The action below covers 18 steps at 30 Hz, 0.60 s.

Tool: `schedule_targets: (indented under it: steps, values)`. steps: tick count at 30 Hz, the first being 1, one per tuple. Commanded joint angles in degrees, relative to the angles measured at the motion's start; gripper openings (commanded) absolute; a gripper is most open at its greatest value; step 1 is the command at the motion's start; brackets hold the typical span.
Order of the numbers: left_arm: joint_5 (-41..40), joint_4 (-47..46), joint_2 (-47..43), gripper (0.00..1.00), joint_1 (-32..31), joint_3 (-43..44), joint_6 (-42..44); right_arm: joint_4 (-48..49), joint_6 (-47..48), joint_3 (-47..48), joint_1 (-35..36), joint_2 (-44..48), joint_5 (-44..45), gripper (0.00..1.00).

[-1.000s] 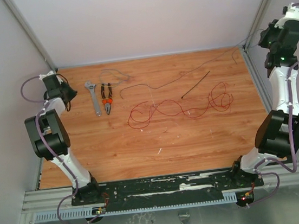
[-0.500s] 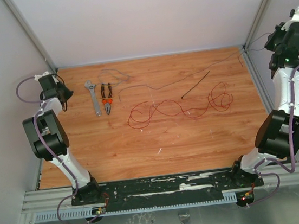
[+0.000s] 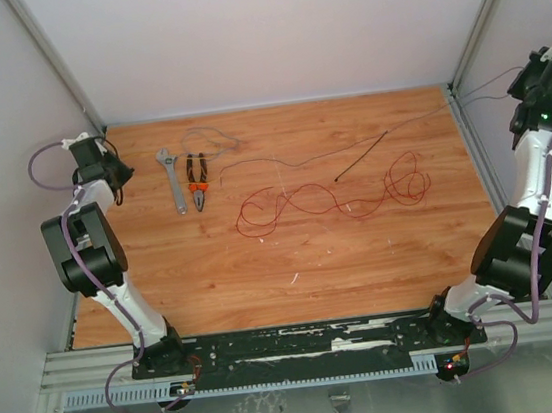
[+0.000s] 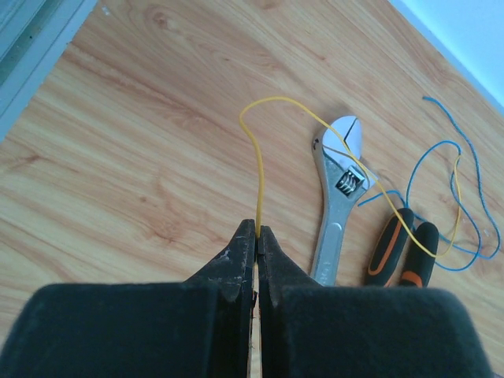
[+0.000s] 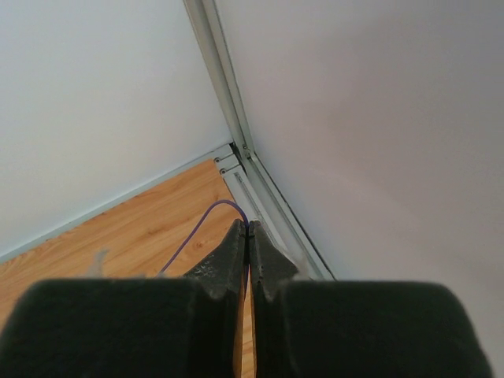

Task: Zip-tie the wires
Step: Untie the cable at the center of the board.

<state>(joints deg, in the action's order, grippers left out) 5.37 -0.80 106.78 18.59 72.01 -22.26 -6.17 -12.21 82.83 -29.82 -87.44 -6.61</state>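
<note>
The wires lie spread over the wooden table. A red wire (image 3: 326, 200) loops across the middle. A thin purple wire (image 3: 348, 137) stretches from near the tools to the far right corner. My right gripper (image 5: 249, 227) is shut on this purple wire (image 5: 193, 232), up by the corner post (image 3: 520, 81). My left gripper (image 4: 257, 228) is shut on a yellow wire (image 4: 260, 150) at the far left (image 3: 118, 186). That strand arcs over the wrench and pliers. The black zip tie (image 3: 362, 155) lies free just behind the red loops.
An adjustable wrench (image 3: 170, 179) and orange-handled pliers (image 3: 197, 181) lie side by side at the back left. A blue wire (image 4: 453, 197) curls beside them. Grey walls and metal corner posts (image 5: 236, 134) close in the table on three sides.
My right gripper has swung further right and up toward the wall, drawing the purple wire along with it. The left gripper has shifted slightly left, still holding its yellow strand.
</note>
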Motion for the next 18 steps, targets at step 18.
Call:
schedule_targets:
  steps: [18]
  values:
    - [-3.47,0.01,1.42,0.0,0.55,2.35,0.79,2.22,-1.89,-2.41,-1.89,5.22,2.82,0.0]
